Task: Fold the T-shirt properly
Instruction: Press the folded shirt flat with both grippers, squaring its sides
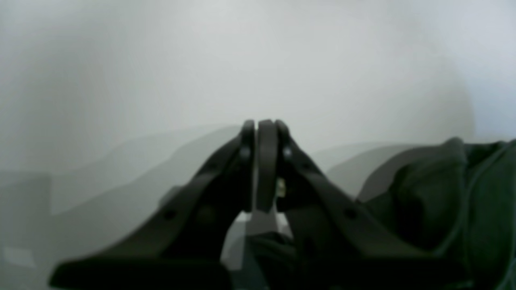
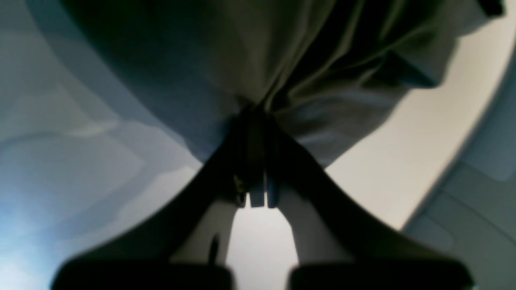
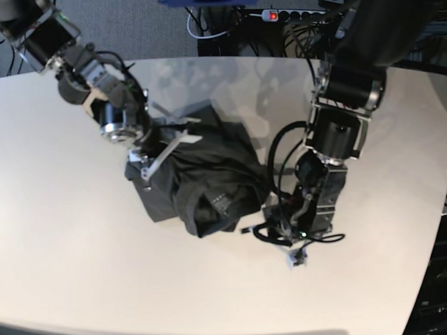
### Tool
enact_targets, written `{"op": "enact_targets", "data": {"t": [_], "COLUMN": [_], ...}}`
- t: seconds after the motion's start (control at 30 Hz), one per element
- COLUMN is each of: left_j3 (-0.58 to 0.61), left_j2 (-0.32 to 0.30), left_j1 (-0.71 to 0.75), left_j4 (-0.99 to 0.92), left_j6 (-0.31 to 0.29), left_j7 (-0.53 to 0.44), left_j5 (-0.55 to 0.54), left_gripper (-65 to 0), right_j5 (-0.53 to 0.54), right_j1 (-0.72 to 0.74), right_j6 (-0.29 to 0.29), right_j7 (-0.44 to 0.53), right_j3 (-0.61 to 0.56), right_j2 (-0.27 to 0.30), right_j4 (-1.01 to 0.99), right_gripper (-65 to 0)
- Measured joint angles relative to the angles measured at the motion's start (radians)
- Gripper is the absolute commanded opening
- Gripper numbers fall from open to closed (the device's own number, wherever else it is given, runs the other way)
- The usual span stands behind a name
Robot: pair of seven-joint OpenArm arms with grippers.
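Right arm is gripping the crumpled T-shirt

The T-shirt (image 3: 198,179) is lying bunched mid-table; the right gripper (image 2: 254,121) is pinching its far-left edge, while the left gripper (image 1: 262,165), closed on nothing, is sitting just beside its near-right corner

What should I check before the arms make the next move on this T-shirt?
1. Right claw gripping the T-shirt: ok, shut on bunched fabric.
2. Left claw gripping fabric: not ok, shut with nothing visible between its tips; the shirt lies beside it.
3. Shirt spread flat: not ok, crumpled in a heap on the table.
4. Neck label located: ok, it shows on top of the heap.
5. Sleeves and hem identifiable: cannot tell.
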Motion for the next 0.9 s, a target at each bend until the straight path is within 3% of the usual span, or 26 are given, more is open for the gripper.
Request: {"op": "enact_targets", "data": {"t": [0.43,0.5,0.6,0.7,0.9], "left_j3": [-0.004,-0.004,-0.004,-0.005,-0.012], "left_j2": [-0.009,-0.009,-0.009,-0.022,-0.091], "left_j1": [-0.001,-0.001,0.002,0.024,0.073], "left_j4": [0.0,0.0,0.027,0.162,0.452], "left_j6": [0.0,0.0,0.002,-0.001,0.007], "left_j7": [0.031,0.044,0.074,0.161,0.348], "left_j5": [-0.003,-0.004,-0.003,-0.011,-0.126], "left_gripper": [-62.8,-62.8,-62.8,-62.8,-62.8], "right_j5": [-0.006,-0.043,-0.18,-0.278,-0.29], "right_j1": [0.026,0.029,0.025,0.013,0.006], "right_j6": [0.002,0.003,0.003,0.001,0.003], "right_j7": [-0.06,-0.061,-0.061,-0.048,-0.041], "right_j3": [-0.008,-0.008,-0.008,-0.006,-0.006], "right_j2": [-0.048,-0.044,-0.053,-0.077,-0.051], "right_j4": [0.007,0.007,0.007,0.007,0.007], "right_gripper": [-64.4,-64.4,-64.4,-64.4,-64.4]}}
